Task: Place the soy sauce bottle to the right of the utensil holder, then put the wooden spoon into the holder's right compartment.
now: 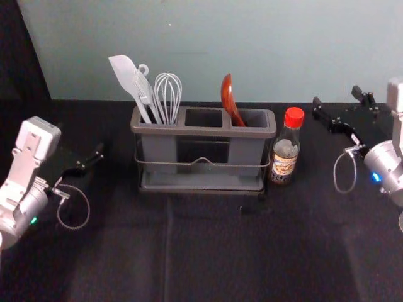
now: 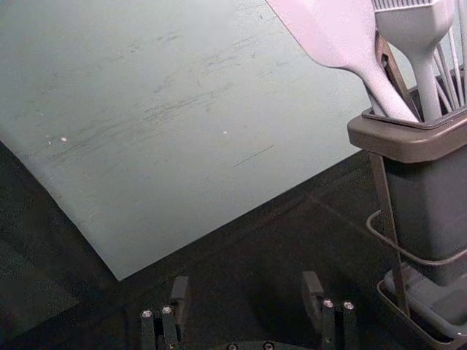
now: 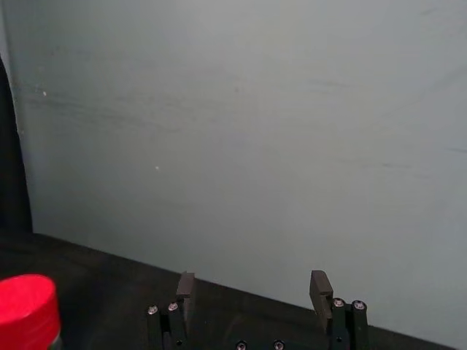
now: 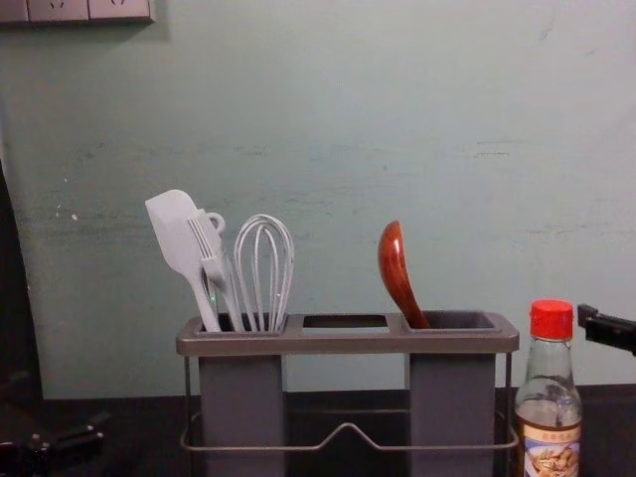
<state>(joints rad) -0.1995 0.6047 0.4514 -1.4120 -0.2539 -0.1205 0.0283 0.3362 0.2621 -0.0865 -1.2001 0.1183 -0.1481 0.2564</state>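
Here, spoon (image 1: 229,99) in holder's (image 1: 203,131) right compartment (image 1: 244,148); bottle (image 1: 286,151) rightward; empty grippers (image 1: 336,95) either side.

My left arm (image 1: 20,167) and right arm (image 1: 382,160) are silver and white, showing a green light (image 1: 33,220) and a blue light (image 1: 376,177) respectively. Each carries a thin cable loop (image 1: 334,174). My jaws are black, with silver screws (image 2: 327,303) and dark pads (image 3: 186,286).

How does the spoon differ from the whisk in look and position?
The spoon is red-brown, the whisk pale grey. The spoon has a solid head, the whisk open wire loops. The spoon leans left in the right compartment; the whisk stands nearly upright in the left one. Both are in the holder.
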